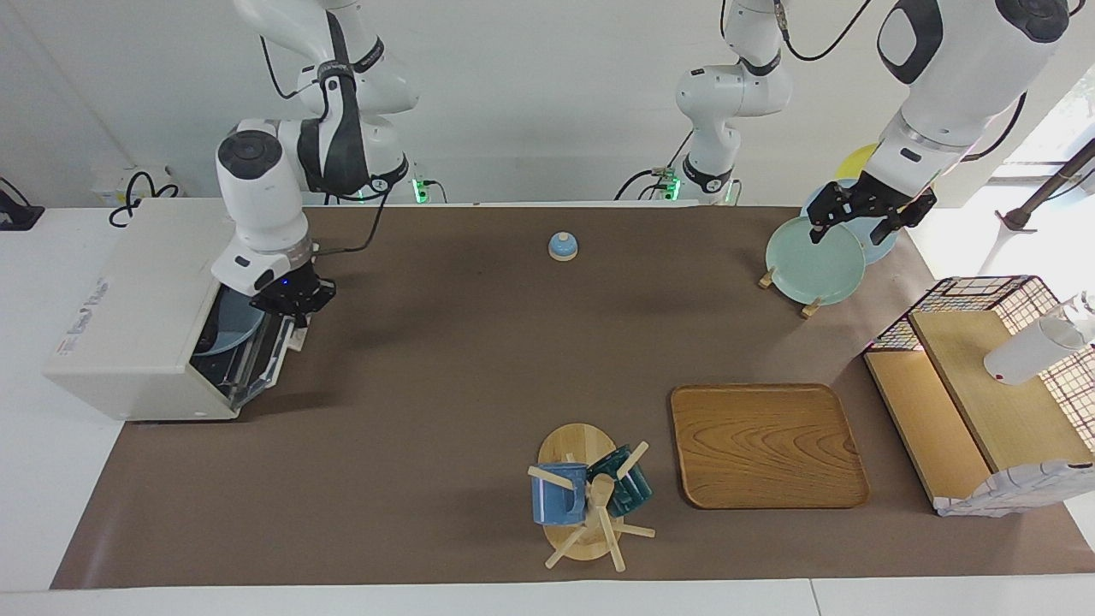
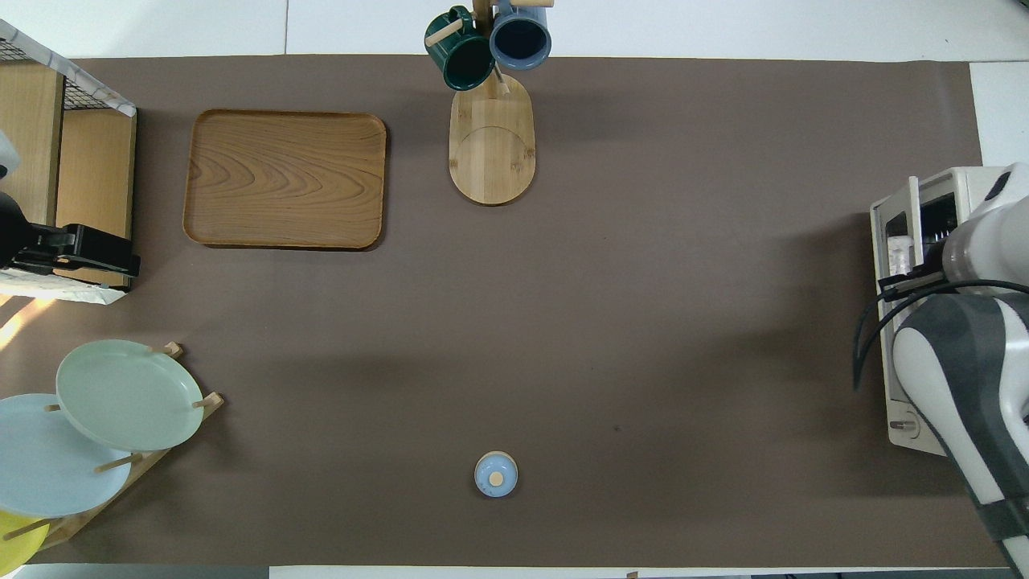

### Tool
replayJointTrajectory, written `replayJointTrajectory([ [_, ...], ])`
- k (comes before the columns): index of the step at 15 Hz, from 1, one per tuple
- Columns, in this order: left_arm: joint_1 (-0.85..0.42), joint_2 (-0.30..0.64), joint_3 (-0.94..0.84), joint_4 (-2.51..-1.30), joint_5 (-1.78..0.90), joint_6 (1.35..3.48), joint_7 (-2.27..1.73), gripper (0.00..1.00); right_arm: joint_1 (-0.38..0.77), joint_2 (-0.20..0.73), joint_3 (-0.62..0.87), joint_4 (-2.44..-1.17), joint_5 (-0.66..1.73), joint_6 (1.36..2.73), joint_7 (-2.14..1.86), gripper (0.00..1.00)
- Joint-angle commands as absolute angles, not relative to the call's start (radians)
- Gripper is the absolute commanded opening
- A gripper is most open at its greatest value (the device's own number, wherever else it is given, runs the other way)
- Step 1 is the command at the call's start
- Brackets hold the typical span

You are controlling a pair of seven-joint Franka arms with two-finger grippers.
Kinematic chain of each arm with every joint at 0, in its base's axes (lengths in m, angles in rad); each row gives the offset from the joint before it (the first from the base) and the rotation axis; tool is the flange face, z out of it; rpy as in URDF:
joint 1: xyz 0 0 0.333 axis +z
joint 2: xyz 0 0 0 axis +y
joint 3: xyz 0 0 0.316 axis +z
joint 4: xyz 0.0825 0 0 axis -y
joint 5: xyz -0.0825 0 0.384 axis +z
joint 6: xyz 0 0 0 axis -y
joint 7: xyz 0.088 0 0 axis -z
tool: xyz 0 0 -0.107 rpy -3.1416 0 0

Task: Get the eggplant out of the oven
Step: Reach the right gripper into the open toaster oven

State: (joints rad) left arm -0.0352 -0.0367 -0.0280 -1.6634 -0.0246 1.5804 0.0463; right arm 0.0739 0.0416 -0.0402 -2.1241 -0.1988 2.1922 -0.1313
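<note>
The cream-white oven [image 1: 137, 291] stands at the right arm's end of the table, and its front [image 2: 904, 410] also shows in the overhead view. Its glass door [image 1: 265, 355] hangs partly open, tilted outward. My right gripper [image 1: 291, 301] is shut on the door's handle at the door's top edge. Inside the oven a pale blue plate [image 1: 229, 323] shows. The eggplant is hidden. My left gripper [image 1: 866, 221] hangs open, holding nothing, over the plates at the left arm's end and waits.
A plate rack with a green plate [image 1: 813, 261] stands near the left arm. A wooden tray [image 1: 766, 445], a mug tree [image 1: 590, 496] with two mugs, a small blue lidded dish [image 1: 563, 246] and a wire-backed wooden shelf [image 1: 975, 402] are on the brown mat.
</note>
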Motion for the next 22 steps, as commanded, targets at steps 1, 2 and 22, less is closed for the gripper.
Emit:
replayJointTrajectory([
  [1,-0.041,-0.040,-0.025,-1.663,-0.005,1.578,0.037,1.00,0.048,0.086,-0.057,-2.124,-0.215,2.260,-0.144,0.00],
  [2,-0.041,-0.040,-0.025,-1.663,-0.005,1.578,0.037,1.00,0.048,0.080,-0.057,-2.147,-0.215,2.281,-0.140,0.00],
  [22,-0.040,-0.041,-0.021,-1.666,-0.005,1.591,0.034,1.00,0.114,0.094,-0.055,-2.085,-0.055,2.129,-0.086,0.10],
])
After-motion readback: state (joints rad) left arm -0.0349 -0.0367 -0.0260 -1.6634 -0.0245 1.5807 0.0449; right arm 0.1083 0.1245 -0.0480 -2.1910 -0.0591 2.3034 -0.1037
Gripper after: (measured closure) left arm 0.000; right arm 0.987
